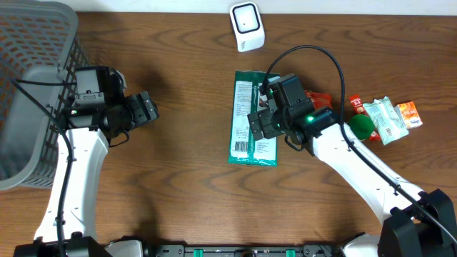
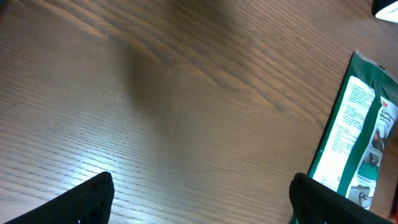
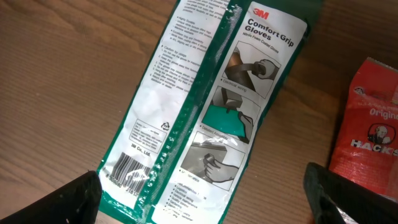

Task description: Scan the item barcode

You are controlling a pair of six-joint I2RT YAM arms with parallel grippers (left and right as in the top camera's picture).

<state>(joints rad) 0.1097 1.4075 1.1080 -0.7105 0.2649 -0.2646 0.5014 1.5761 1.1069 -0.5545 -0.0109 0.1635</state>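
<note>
The item is a flat green-and-white glove packet [image 1: 253, 118] lying in the middle of the table with its printed back facing up. Its barcode [image 3: 124, 168] shows at the packet's lower left corner in the right wrist view. My right gripper [image 1: 260, 127] hovers over the middle of the packet [image 3: 211, 106], open wide and holding nothing [image 3: 205, 205]. A white scanner [image 1: 247, 27] stands at the table's far edge. My left gripper [image 1: 146, 108] is open over bare wood [image 2: 199, 205], well left of the packet [image 2: 360, 137].
A grey mesh basket [image 1: 28, 107] stands at the far left, behind my left arm. To the right of the packet lie a red Hacks bag [image 3: 373, 124], a green item [image 1: 360, 125], white-green packets [image 1: 385, 118] and an orange one [image 1: 408, 114].
</note>
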